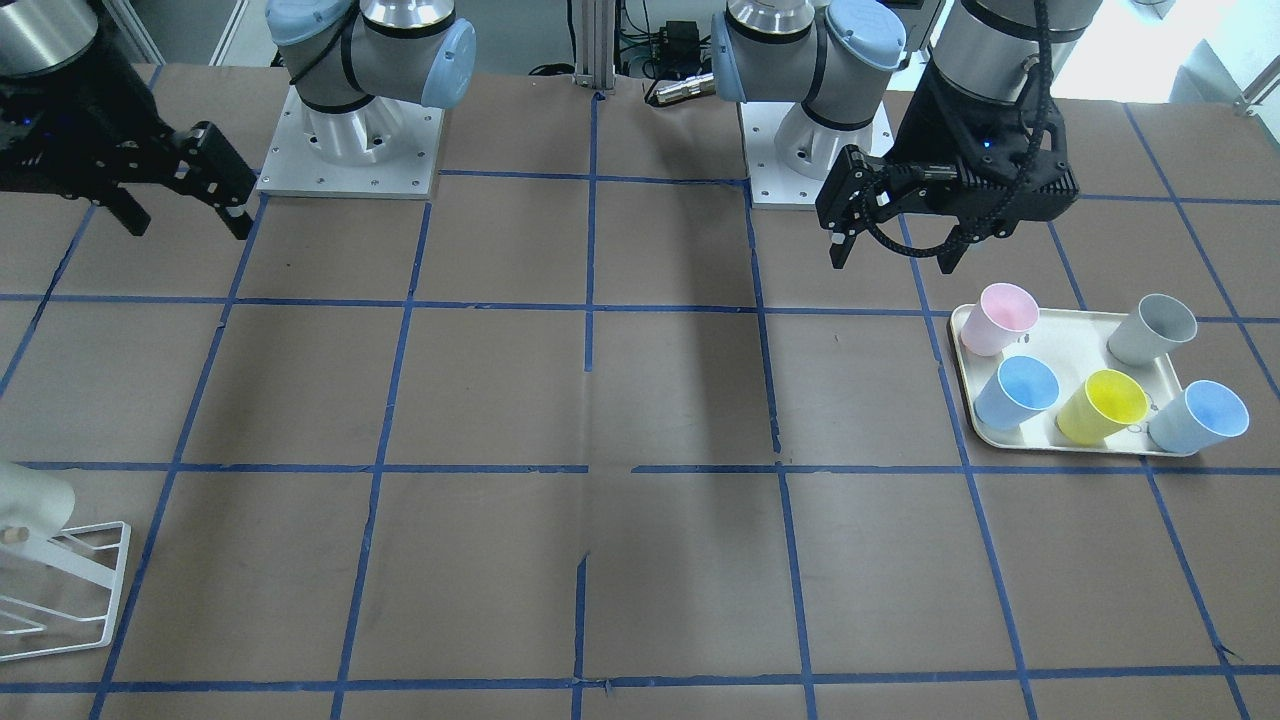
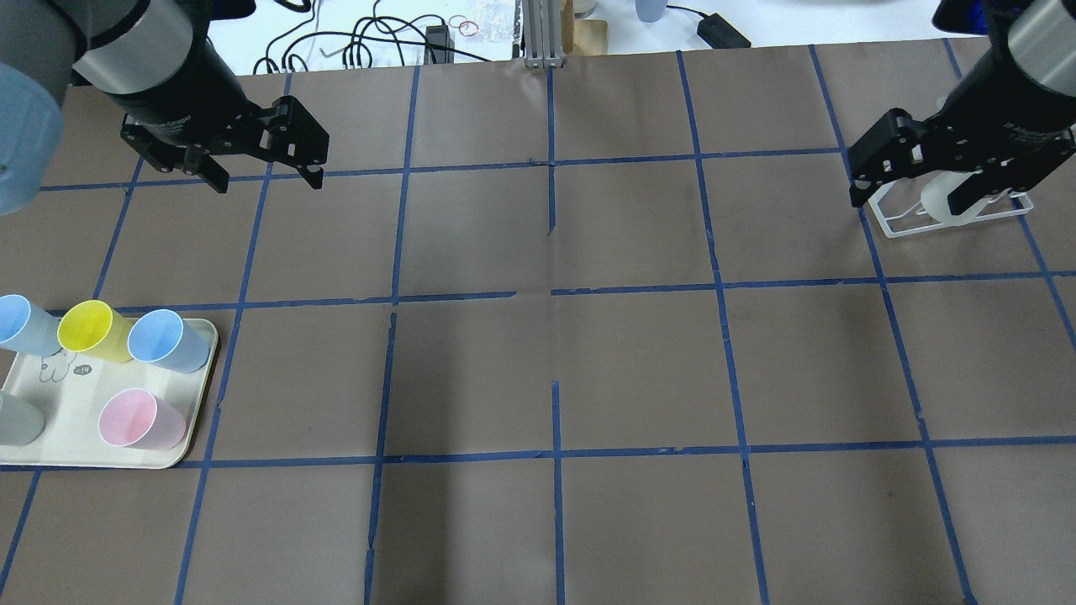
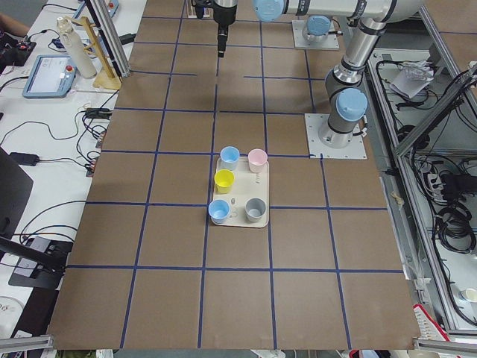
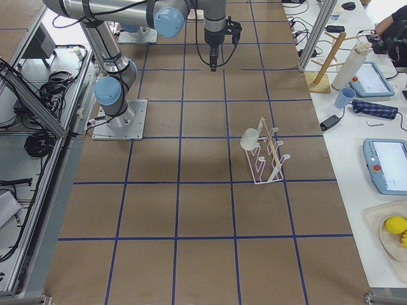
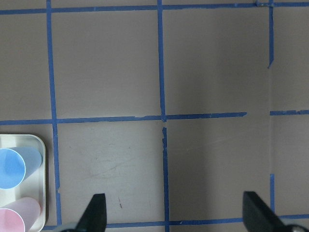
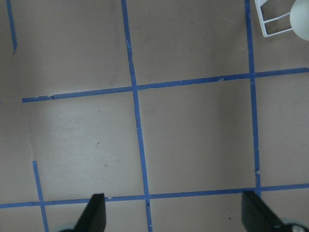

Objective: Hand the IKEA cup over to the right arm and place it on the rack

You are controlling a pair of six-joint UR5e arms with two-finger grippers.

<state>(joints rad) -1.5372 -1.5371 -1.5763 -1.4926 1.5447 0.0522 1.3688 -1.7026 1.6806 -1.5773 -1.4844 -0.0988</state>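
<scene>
The pale cream IKEA cup [image 4: 249, 138] hangs tilted on a rod of the white wire rack [image 4: 270, 159] at the table's right end. The cup [image 1: 30, 500] and rack [image 1: 70, 590] also show at the left edge of the front-facing view, and in the right wrist view's top corner [image 6: 300, 17]. My right gripper [image 2: 909, 200] is open and empty, raised above the table; in the overhead view it partly covers the rack [image 2: 904, 227]. My left gripper [image 2: 265, 178] is open and empty, raised beyond the tray.
A cream tray [image 2: 59, 412] at the table's left end holds a pink cup [image 2: 134, 418], a yellow cup [image 2: 88, 329], two blue cups and a grey cup [image 1: 1155, 328]. Brown table with blue tape grid [image 2: 551, 294].
</scene>
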